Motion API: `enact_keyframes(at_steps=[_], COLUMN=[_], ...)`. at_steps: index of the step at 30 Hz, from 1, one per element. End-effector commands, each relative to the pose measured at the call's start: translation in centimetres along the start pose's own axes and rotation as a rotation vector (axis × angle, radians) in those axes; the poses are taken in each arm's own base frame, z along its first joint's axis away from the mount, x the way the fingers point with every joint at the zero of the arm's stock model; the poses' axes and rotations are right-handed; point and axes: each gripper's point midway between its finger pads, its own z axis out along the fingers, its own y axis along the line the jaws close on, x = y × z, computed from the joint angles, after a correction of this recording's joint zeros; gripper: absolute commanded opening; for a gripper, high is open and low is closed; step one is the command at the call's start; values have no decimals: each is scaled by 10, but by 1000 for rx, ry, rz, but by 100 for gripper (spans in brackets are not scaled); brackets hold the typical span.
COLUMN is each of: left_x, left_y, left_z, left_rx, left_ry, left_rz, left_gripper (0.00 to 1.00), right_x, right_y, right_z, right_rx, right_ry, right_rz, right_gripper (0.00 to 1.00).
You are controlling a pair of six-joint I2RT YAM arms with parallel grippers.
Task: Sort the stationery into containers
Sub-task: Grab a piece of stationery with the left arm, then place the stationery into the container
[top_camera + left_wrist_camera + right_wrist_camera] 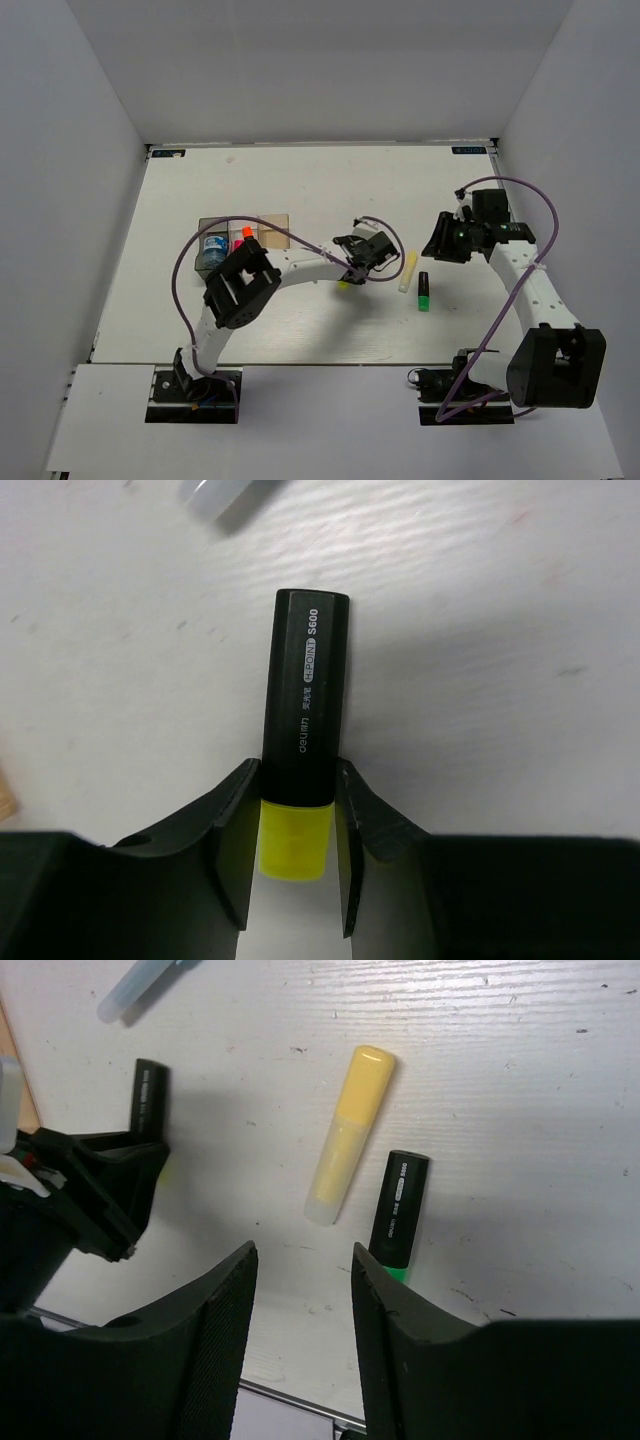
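1. Closed the left gripper (pixel 295 780) on one item, the yellow-capped marker (pixel 305 680), fingers (pixel 232 820) pressed against both sides at the seam of cap and black body.
2. Found that marker just off the table (pixel 300 180), about mid-table, well apart from the containers (pixel 278 225) to the left, a pale blue stick (pixel 225 495) near its far end.
3. Judged the step in hand to be the pick-up for a bin. Needed a firm squeeze during the lift: gripped near the cap end, most of the body beyond the fingertips and so prone to droop or swivel.
4. Called for a straight rise, a carry left above the bin walls, and a lengthwise lowering to suit the narrow bins.
5. Saw a blue-white round item (pixel 212 246) in the grey bin (pixel 206 224) and an orange-capped marker (pixel 245 238) in the clear bin (pixel 236 226); took the clear bin as the likely home, a guess only.
6. Reached the left arm (pixel 300 265) from its base through a raised elbow near the bins, then right across the table, wrist bent down over the marker.
7. Held the right gripper (pixel 300 1270) open and empty above the table, near the green-capped marker (pixel 398 1205) and the cream-yellow stick (pixel 350 1130); stretched the right arm (pixel 535 290) forward from its base, wrist turned left toward them.
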Motion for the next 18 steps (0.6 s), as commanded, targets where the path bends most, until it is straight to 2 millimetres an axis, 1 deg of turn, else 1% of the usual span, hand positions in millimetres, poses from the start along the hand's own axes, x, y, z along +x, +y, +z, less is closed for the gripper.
enact_keyframes(at_steps=[1, 3, 4, 5, 6, 7, 8, 9, 10, 11, 12, 13, 14, 16, 17, 18], left_x=[10, -10, -12, -22, -30, -31, -39, -43, -41, -48, -54, -56, -56, -64, -58, -56], left_y=[36, 43, 47, 52, 59, 66, 79, 86, 92, 104, 110, 114, 129, 148, 169, 183], left_z=[-21, -46, -51, -63, -76, -78, -93, -97, -98, -104, -114, -116, -119, -134, -126, -133], left_rx=[-39, 2, 7, 22, 35, 32, 46, 47, 44, 47, 59, 57, 42, 29, -20, -33], left_ry=[16, -47, -57, -88, -114, -119, -150, -160, -161, -186, -212, -218, -225, -272, -252, -256], left_rz=[60, 31, 35, 13, -6, -13, -49, -57, -62, -93, -109, -114, -137, -179, -212, -234], left_gripper=[0, 0, 0, 0, 0, 0, 0, 0, 0, 0, 0, 0, 0, 0, 0, 0], right_x=[5, 7, 8, 9, 9, 11, 11, 12, 13, 14, 13, 14, 14, 16, 16, 15], right_y=[6, 8, 9, 11, 11, 11, 11, 13, 13, 13, 13, 14, 14, 14, 15, 15], right_z=[-1, 0, 1, 0, 1, 2, 2, 3, 4, 4, 5, 5, 5, 6, 6, 6], right_rx=[-43, -63, -69, -81, -83, -88, -94, -102, -105, -106, -109, -112, -113, -117, -120, -121], right_ry=[12, 23, 29, 32, 37, 47, 48, 52, 58, 63, 64, 66, 67, 74, 76, 73], right_rz=[-5, -6, -13, -13, -13, -12, -15, -15, -13, -19, -14, -18, -14, -12, -15, -13], right_gripper=[47, 52, 56, 58, 58, 60, 61, 61, 61, 61, 61, 61, 61, 61, 61, 61])
